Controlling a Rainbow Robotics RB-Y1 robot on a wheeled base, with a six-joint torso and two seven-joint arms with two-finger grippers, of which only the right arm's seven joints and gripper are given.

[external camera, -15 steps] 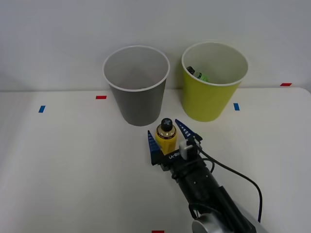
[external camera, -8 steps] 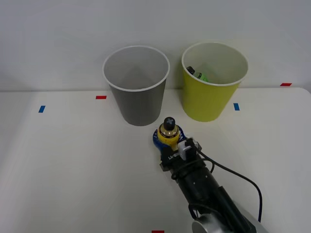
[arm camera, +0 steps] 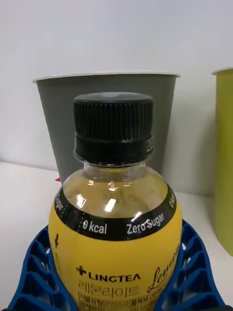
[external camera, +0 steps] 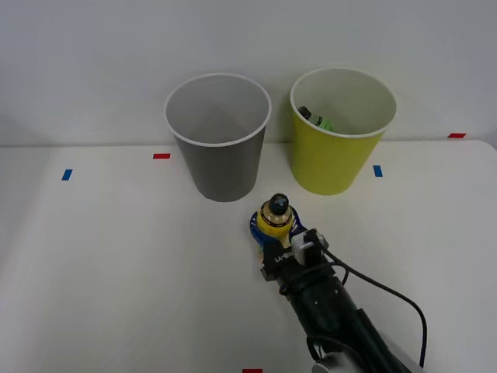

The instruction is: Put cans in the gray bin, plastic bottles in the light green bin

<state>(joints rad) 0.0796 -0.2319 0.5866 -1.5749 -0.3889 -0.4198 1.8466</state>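
Jaws of the right gripper (external camera: 273, 228) have closed around the yellow bottle (external camera: 275, 218).

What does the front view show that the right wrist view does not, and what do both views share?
Front view alone: the open mouths of both bins, a green bottle lying inside the light green bin, the red and blue tape marks on the table, and the right arm's black body behind the right claw.

Right wrist view alone: the yellow bottle's label text, "0 kcal", "Zero Sugar" and "LINGTEA", and the ribbing on its black cap.

Both: the claw's blue fingers shut around the yellow bottle, with the gray bin behind it.
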